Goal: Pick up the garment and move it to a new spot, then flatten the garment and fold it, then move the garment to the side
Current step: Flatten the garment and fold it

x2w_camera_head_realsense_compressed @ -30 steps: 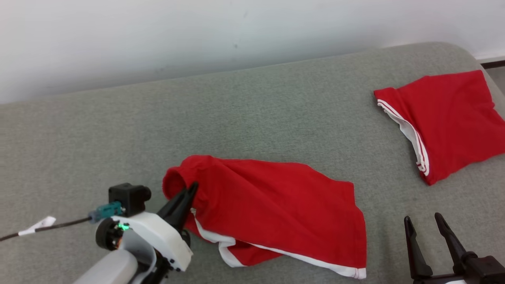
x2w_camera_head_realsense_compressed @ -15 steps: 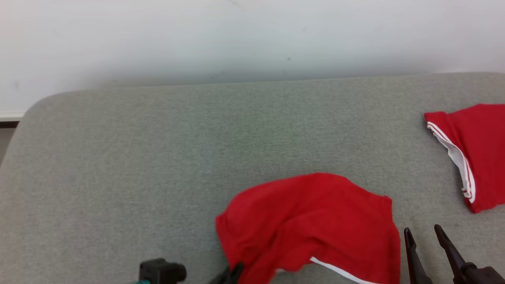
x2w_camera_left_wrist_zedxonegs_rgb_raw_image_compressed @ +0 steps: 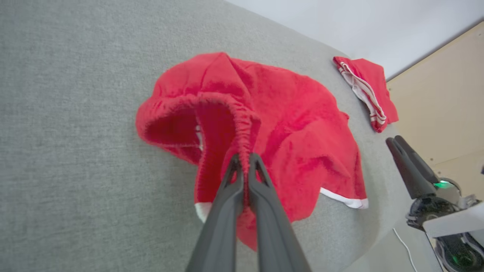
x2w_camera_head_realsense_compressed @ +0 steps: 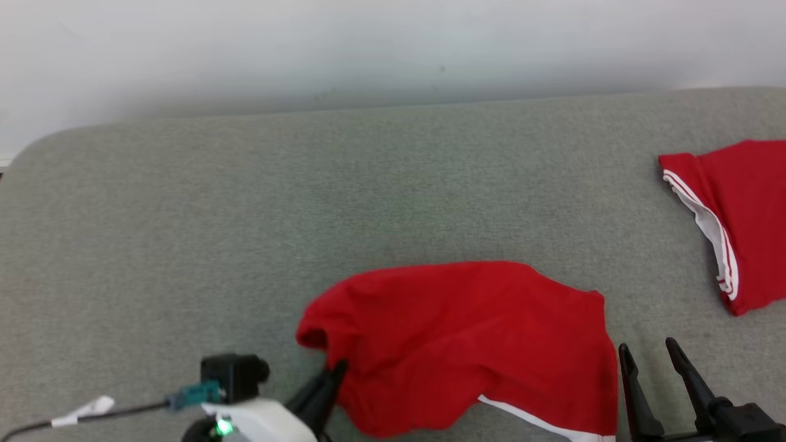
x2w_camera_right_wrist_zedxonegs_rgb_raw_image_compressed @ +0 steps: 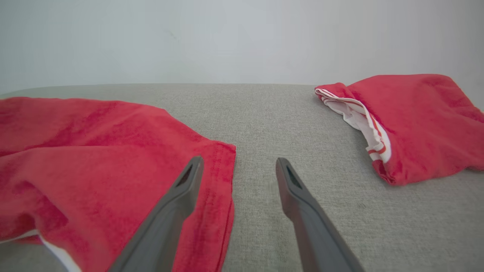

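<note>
Plainly, what matters for the coming move is that the garment [x2w_camera_head_realsense_compressed: 466, 344] lies long-ways across the head view, from about 9 o'clock to 4 o'clock, with one set of jaws at each end. The left jaws are clenched on a gathered red edge at its 8 o'clock end. In the left wrist view that bunched rim rises straight out of the closed tips toward 12 o'clock, and the rest of the cloth spreads away toward 2 o'clock. The right jaws stand spread and grip nothing. They sit just beside the garment's free side edge at its 4 o'clock corner. In the right wrist view that edge lies against the finger on the 9 o'clock side, so the right arm is much the nearer to the loose end.

Most of the cloth rests slack and rumpled on the grey upholstered pad [x2w_camera_head_realsense_compressed: 184, 215], with a white hem strip showing along its near side. A second red garment [x2w_camera_head_realsense_compressed: 743, 221], folded, lies well apart at 3 o'clock. Open pad stretches toward 10 o'clock, and a plain white wall [x2w_camera_head_realsense_compressed: 368, 49] runs behind at 12 o'clock.
</note>
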### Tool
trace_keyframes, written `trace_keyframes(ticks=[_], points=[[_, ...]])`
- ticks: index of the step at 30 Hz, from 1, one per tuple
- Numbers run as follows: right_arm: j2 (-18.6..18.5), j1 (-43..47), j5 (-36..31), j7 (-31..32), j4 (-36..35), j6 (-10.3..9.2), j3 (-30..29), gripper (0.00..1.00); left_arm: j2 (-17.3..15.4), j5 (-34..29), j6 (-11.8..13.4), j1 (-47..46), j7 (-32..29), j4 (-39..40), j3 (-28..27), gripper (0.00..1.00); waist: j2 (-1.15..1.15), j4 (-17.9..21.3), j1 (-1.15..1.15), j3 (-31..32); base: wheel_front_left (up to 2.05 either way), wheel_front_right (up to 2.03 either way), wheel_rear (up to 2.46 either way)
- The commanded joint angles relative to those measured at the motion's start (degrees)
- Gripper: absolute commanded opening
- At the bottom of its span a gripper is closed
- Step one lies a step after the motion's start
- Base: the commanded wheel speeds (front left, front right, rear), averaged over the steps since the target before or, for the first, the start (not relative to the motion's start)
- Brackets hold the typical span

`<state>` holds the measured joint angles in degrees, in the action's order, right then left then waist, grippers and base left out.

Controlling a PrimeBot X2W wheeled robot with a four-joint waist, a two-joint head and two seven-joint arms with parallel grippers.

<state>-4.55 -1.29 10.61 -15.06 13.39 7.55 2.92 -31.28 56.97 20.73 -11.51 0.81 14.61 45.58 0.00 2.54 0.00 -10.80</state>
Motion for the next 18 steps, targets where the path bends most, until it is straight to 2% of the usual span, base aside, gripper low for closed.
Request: trace_keyframes(ticks=[1, 10, 18], points=[[-0.09, -1.07, 0.24, -0.12, 0.17, -0.14, -0.16, 1.00, 0.82, -0.06, -0.99, -2.91, -0.07, -4.02, -0.76, 0.00, 0.00, 1.65, 0.00, -1.59, 0.00, 0.00, 0.00], [-0.39, -2.32, 0.16, -0.12, 0.11, -0.14, -0.14, 1.00, 3.09, 0.86, -5.00, -12.28, -1.28, -18.75, -3.04, 0.00, 0.00, 5.55, 0.00, -3.94, 0.00, 0.00, 0.00], [-0.91, -2.41, -0.21, -0.12, 0.26, -0.14, -0.06, 1.00, 4.14, 1.69, -6.82, -16.87, -0.60, -27.12, -4.92, 0.00, 0.00, 7.35, 0.00, -4.10, 0.00, 0.00, 0.00]])
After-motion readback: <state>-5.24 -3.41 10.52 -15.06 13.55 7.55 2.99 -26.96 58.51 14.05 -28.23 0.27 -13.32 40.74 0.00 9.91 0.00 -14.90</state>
